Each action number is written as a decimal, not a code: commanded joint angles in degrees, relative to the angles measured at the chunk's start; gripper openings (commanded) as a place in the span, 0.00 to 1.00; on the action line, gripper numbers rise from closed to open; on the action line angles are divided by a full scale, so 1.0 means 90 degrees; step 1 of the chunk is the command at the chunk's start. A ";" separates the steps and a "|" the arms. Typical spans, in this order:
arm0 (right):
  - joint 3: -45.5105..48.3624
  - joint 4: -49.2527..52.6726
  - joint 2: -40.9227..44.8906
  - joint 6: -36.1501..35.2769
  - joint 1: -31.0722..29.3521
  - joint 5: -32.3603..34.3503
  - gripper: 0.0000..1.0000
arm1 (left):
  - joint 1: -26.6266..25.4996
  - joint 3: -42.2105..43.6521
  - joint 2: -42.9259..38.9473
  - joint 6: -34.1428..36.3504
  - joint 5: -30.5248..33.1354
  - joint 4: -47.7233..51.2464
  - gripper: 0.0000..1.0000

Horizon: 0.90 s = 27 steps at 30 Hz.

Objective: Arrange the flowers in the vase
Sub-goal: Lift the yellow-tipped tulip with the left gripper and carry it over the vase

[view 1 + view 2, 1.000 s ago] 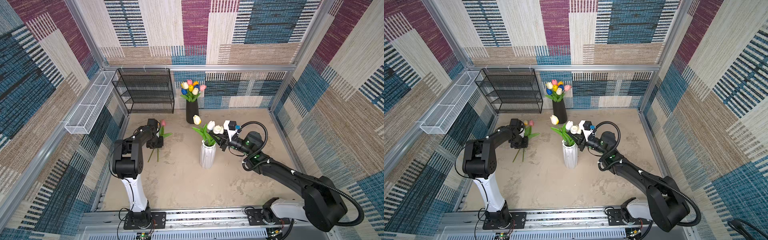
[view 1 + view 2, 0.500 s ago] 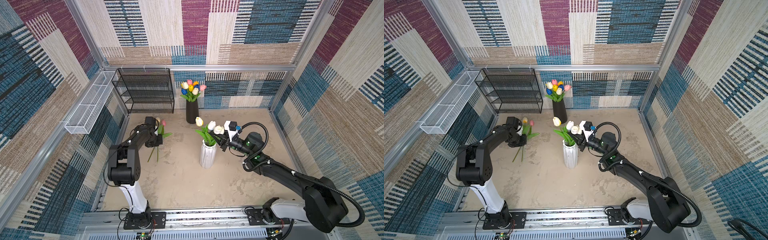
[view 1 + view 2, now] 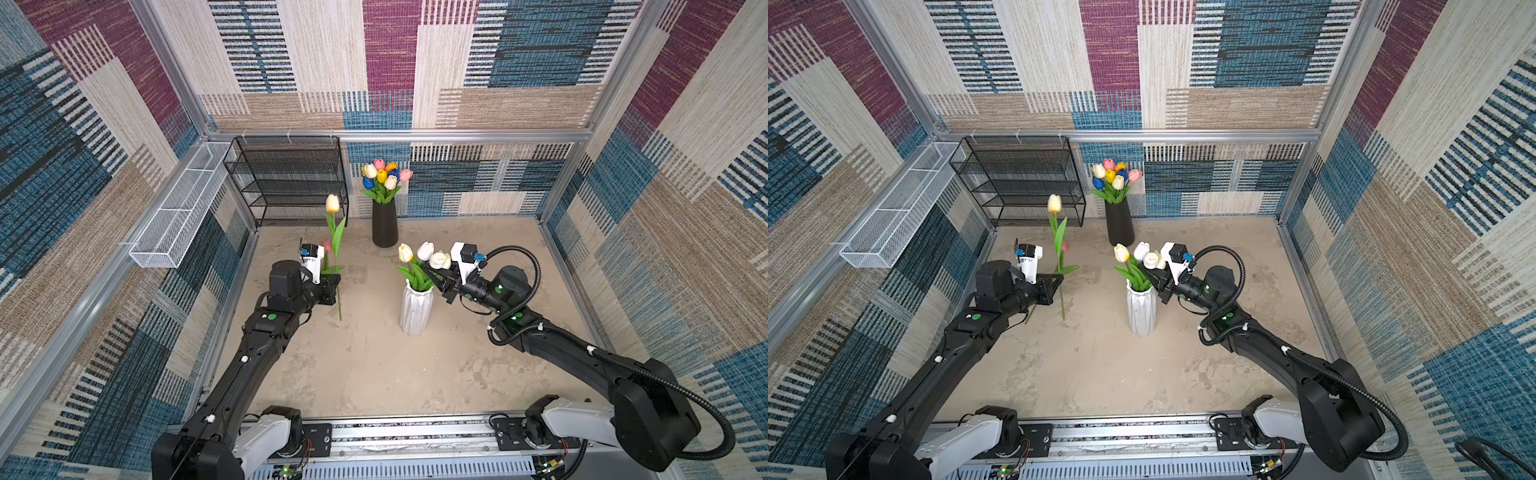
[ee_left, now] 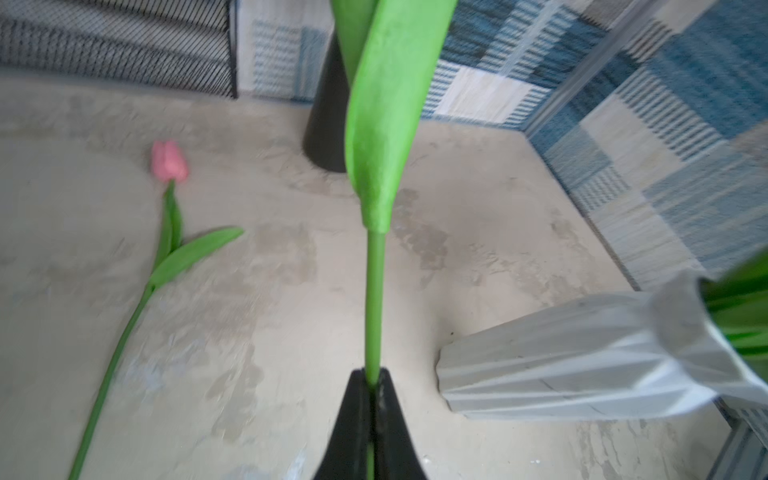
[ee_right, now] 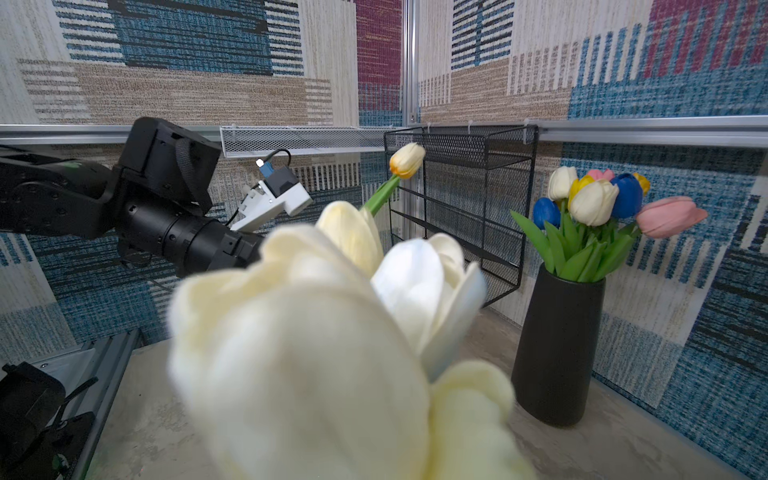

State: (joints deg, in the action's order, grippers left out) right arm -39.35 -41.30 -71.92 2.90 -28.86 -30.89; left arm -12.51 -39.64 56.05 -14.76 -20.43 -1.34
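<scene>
My left gripper (image 4: 372,375) is shut on the thin green stem of a yellow-headed tulip (image 3: 332,203) and holds it upright above the floor, left of the white ribbed vase (image 3: 415,309). A pink tulip (image 4: 168,163) lies flat on the floor beside it. Four tulips, cream and white (image 3: 424,251), stand in the white vase. My right gripper (image 3: 441,286) is at their stems just above the vase mouth. In the right wrist view, blurred cream tulip heads (image 5: 316,353) hide its jaws, so I cannot tell whether a stem is between them.
A black vase (image 3: 384,226) full of mixed tulips (image 3: 384,176) stands at the back wall. Left of it is a black wire rack (image 3: 291,183). A white wire basket (image 3: 178,212) hangs on the left wall. An aluminium rail (image 3: 415,434) carries both arm bases at the front.
My left gripper has shut on the yellow tulip's stem and raised it off the floor until it stands upright. The pink tulip stays on the floor. The right arm has hardly moved.
</scene>
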 commanded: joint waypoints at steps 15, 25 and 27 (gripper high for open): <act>-0.0061 -0.0247 0.0017 0.0154 0.0004 0.0062 0.20 | -0.1934 0.0222 0.0394 -0.0050 -0.1802 -0.5792 0.00; -0.0061 -0.0209 0.0117 0.0118 0.0004 0.0116 0.20 | -0.2281 -0.0508 0.1633 0.0283 -0.1559 -0.6474 0.00; -0.0029 -0.0236 0.0143 0.0118 0.0004 0.0127 0.20 | -0.2282 -0.0536 0.1795 0.0411 -0.1471 -0.6482 0.00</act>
State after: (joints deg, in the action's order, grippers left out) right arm -39.46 -41.25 -71.20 3.57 -28.86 -30.41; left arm -33.01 -43.81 71.07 -13.58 -35.11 -56.12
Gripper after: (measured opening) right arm 0.202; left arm 0.070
